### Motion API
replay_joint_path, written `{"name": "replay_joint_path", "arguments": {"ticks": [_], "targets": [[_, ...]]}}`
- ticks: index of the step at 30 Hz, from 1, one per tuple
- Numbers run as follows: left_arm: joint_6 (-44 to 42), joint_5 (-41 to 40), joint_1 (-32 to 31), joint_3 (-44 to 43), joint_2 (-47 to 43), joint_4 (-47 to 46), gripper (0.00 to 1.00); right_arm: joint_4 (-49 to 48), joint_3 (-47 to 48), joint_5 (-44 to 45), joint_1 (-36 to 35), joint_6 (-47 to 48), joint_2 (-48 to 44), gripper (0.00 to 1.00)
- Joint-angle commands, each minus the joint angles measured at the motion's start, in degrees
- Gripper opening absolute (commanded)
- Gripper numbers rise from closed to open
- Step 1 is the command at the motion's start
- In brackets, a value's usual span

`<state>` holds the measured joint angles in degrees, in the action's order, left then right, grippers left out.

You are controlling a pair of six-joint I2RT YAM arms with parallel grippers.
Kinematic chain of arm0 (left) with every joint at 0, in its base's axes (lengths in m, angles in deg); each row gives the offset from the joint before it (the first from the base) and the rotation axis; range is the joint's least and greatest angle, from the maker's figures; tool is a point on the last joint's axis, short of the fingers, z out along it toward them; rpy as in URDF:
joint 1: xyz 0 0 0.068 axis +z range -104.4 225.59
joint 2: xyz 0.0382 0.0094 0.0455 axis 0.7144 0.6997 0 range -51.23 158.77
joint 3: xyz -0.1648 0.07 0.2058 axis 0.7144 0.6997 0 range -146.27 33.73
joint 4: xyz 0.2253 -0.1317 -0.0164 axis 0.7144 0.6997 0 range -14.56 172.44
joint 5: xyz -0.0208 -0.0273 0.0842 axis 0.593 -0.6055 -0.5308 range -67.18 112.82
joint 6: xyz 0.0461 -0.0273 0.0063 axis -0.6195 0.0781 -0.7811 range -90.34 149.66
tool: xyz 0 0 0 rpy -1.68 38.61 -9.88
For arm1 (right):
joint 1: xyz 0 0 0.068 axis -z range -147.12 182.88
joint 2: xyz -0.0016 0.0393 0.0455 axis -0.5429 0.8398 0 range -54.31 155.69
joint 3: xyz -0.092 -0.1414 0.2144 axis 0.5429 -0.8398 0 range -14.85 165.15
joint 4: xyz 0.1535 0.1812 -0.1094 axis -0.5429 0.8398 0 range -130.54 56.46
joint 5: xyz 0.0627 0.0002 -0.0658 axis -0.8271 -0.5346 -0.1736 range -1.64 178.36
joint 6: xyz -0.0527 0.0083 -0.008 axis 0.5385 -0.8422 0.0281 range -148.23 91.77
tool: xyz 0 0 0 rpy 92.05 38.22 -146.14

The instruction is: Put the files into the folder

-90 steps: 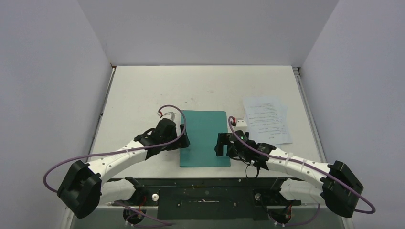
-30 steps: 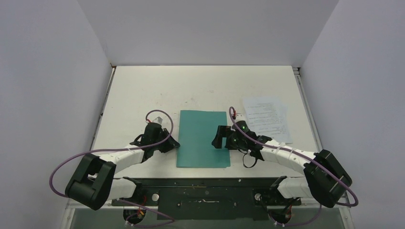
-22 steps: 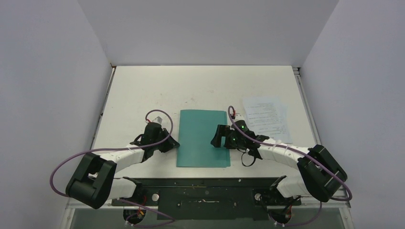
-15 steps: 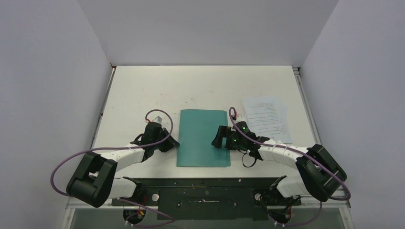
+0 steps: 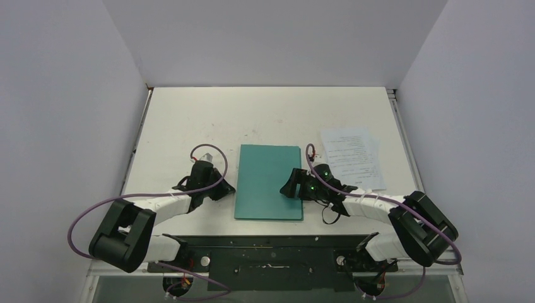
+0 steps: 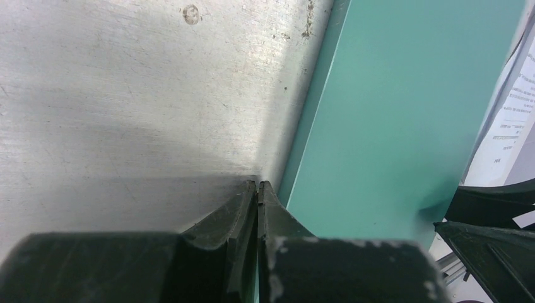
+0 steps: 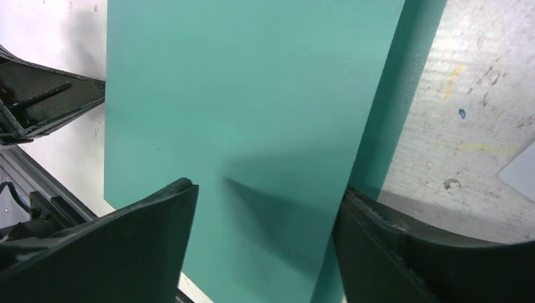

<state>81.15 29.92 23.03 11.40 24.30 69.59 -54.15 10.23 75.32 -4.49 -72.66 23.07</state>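
White walls enclose our table point(image 5: 189, 120), where the teal folder point(image 5: 268, 180) lies flat between both arms. Our left claw point(image 6: 257, 184) is pinched together, empty, beside its left edge. Our right claw point(image 7: 265, 189) gapes wide over its right side, and the files point(image 5: 353, 158) lie further right.

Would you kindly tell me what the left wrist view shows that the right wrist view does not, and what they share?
Only the left wrist view: the black print on the white paper sheets. Both: the left gripper, its fingers shut beside the left edge of the flat teal-green card folder, the right gripper, jaws wide apart over the folder's right edge, and the closed folder lying on the scuffed pale table.
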Motion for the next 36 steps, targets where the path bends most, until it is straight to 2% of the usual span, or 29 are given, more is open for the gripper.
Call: {"name": "replay_joint_path", "arguments": {"ticks": [1, 10, 15, 26, 31, 36], "targets": [[-2.7, -4.4, -0.1, 1.9, 3.0, 9.4, 0.0, -2.7, -1.0, -2.2, 0.3, -0.9, -0.8, 0.68], [-2.9, -3.8, -0.2, 1.7, 2.5, 9.6, 0.0, -0.9, -0.1, -1.8, 0.5, -0.8, -4.7, 0.07], [-2.5, -3.3, -0.1, 1.5, 0.4, 10.3, 0.02, 1.1, 1.5, -1.6, 0.6, -0.3, -7.2, 0.05], [-3.6, -1.9, -0.1, -5.0, -9.4, 20.0, 0.49, 8.3, 8.4, -1.0, 0.3, 2.8, -11.0, 0.05], [-5.4, 0.9, -0.3, -11.1, -14.4, 25.1, 0.65, 15.7, 14.4, 0.9, -2.2, 6.8, -10.9, 0.05], [-6.8, 3.3, -0.3, -19.6, -16.2, 30.9, 0.71, 22.8, 21.4, 7.9, -8.1, 10.0, -10.7, 0.05]]}}
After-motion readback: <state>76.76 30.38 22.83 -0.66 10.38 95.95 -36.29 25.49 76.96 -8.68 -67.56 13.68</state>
